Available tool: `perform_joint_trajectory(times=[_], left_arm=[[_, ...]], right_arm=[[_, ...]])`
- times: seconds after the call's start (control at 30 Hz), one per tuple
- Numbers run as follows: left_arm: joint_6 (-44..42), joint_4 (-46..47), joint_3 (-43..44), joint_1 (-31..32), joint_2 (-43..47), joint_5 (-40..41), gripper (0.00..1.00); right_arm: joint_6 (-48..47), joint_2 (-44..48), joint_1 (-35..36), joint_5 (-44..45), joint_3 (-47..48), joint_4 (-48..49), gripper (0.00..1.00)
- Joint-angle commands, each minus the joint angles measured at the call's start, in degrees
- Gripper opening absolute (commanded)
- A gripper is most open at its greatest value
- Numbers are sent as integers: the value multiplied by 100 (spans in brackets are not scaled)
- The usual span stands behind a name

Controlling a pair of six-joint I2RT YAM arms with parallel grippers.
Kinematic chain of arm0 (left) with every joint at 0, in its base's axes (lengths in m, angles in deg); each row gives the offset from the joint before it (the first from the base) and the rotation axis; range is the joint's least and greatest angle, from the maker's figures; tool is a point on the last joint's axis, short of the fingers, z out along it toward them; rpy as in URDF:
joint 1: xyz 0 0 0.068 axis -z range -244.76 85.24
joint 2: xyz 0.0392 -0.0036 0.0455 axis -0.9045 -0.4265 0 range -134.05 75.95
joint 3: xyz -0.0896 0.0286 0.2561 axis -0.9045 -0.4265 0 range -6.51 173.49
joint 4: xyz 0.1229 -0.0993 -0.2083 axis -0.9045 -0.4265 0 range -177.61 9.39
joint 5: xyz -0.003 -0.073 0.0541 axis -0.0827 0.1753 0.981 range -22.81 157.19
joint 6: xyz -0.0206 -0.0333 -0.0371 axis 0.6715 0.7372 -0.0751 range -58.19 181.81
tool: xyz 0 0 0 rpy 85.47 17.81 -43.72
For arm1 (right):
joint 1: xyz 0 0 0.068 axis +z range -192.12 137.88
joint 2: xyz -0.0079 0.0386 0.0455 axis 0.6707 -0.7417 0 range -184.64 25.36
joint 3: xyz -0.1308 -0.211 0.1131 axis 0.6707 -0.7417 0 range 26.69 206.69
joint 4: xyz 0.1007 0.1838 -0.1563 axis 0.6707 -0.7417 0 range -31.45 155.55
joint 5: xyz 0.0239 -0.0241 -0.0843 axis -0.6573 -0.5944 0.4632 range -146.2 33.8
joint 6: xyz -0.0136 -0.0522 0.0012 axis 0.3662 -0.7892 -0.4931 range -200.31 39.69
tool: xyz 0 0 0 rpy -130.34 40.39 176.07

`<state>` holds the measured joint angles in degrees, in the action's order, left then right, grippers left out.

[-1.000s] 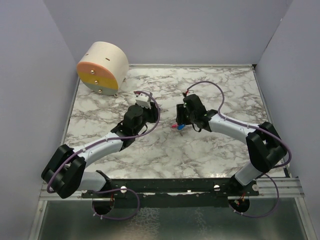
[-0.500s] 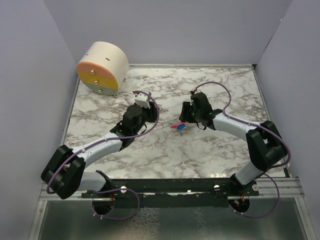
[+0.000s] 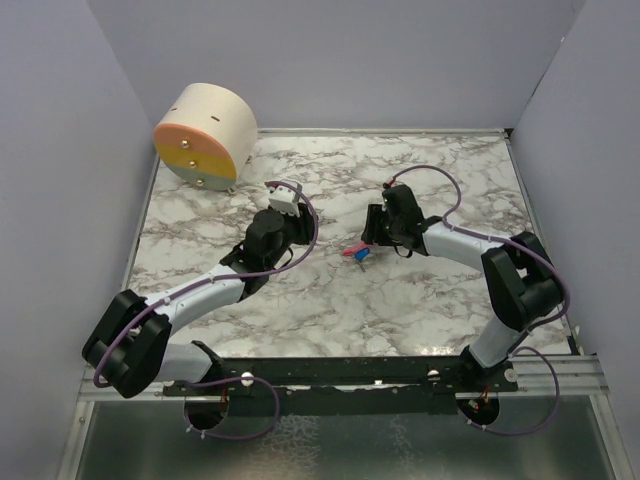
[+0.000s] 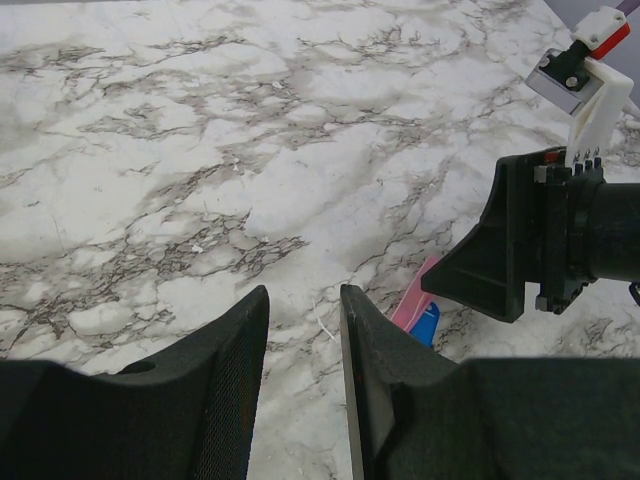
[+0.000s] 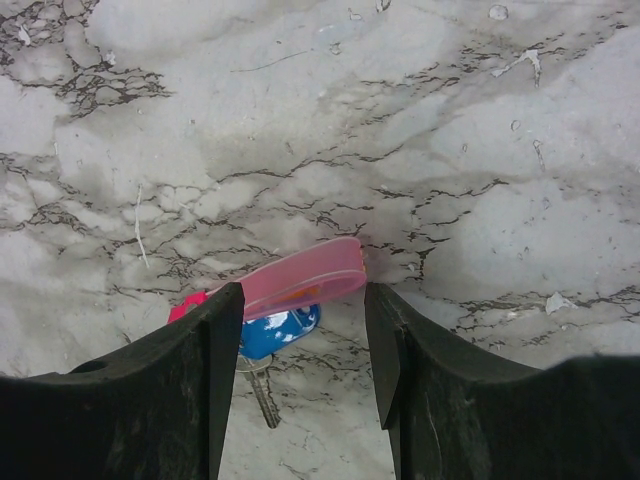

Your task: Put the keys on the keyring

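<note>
On the white marble-patterned table [image 3: 330, 310], a slim pink-red plastic keyring strap lies against the small blue-headed key. The right gripper [image 5: 302, 296] stands open over the strap, gripping nothing. The left gripper [image 4: 303, 300], narrowly open, is empty. Far left sits a cream cylinder [image 3: 205, 135].

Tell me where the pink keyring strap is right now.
In the top view the pink keyring strap lies on the marble table between the arms, close by the right end effector, with the blue-headed key touching it.
</note>
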<state>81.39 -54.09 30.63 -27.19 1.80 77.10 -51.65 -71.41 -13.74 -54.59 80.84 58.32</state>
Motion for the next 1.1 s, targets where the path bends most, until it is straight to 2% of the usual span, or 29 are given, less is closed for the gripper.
perform_joint_trajectory(times=[0.0, 0.37, 0.53, 0.6, 0.8, 1.07], left_arm=[[-41, 134, -8, -30, -59, -16, 36], [-59, 135, -5, -42, -96, 1, 36], [-44, 134, 11, -53, -117, -11, 36], [-42, 140, 16, -54, -134, -16, 36], [-33, 142, 21, -54, -163, -23, 36], [9, 143, 72, -54, -240, -74, 36]], right_arm=[[-43, -142, 1, 59, 199, 141, 52], [-34, -445, -111, 73, 233, 254, 52], [-28, -474, -176, 25, 197, 357, 48], [-20, -499, -191, 0, 196, 390, 44], [-19, -473, -201, -39, 150, 505, 21], [-221, 64, -201, -100, -17, 836, 2]])
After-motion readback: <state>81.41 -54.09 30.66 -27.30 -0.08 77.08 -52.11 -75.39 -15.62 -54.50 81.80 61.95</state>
